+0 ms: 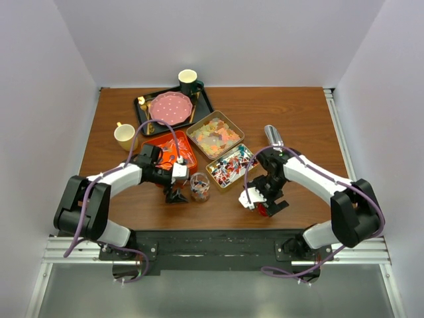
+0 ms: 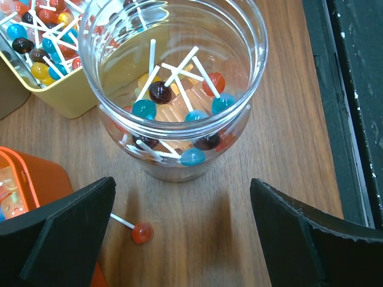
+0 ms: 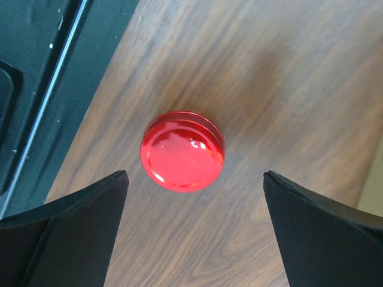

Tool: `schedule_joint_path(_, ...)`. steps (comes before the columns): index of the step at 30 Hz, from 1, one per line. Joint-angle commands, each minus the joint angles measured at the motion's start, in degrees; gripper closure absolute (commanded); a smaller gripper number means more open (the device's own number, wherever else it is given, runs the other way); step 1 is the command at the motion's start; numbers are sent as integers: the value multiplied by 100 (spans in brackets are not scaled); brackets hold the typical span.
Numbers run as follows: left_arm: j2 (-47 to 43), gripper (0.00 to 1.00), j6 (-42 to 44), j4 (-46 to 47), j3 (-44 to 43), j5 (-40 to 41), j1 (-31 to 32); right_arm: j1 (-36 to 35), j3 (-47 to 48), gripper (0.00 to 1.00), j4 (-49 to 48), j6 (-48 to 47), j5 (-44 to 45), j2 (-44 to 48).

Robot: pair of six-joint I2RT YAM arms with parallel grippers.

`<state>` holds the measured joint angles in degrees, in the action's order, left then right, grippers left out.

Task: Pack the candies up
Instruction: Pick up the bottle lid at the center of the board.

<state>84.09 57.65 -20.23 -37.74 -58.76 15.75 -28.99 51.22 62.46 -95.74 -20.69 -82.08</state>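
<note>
- Several lollipops (image 2: 160, 92) sit in the jar (image 2: 173, 127) just ahead of the wide, empty left gripper (image 2: 182, 239).
- One stray lollipop (image 2: 142, 232) lies between its jaws; the tray (image 2: 66, 98) holds more.
- Right gripper (image 3: 194, 233), wide and empty, above the red lid (image 3: 182, 151); capping pending.

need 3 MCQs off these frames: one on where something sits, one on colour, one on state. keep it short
1. Where is the red lid?
A) in the orange tray
B) on the table under the right gripper
C) on the pink plate

2. Colour of the stray lollipop beside the jar?
A) red
B) blue
C) yellow

3. State of the jar?
A) capped
B) tipped over
C) upright, uncapped, partly filled

B: the right wrist view shows it on wood below the open gripper.
A: its head is red in the left wrist view.
C: mouth open, lollipops inside.
</note>
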Motion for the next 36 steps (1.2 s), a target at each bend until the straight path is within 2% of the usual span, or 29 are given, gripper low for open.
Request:
schedule_joint_path(1, -104, 0, -218, 230, 38, 119, -124, -63, -332, 3, -286, -296, 232, 166)
schedule_joint_path(12, 19, 0, -421, 388, 3, 111, -151, -124, -666, 16, -972, 3, 311, 210)
schedule_joint_path(19, 98, 0, -412, 388, -23, 111, -142, -194, -876, 18, -1121, 47, 320, 245)
schedule_joint_path(27, 151, 0, -421, 388, -41, 102, -151, -212, -956, 33, -1350, 292, 408, 465)
schedule_joint_path(32, 160, 0, -465, 414, -59, 85, -177, -203, -369, 38, -1157, 784, 214, 755)
schedule_joint_path(36, 90, 0, -605, 458, -15, 14, -230, -212, 597, 38, -1008, 1722, -128, 415)
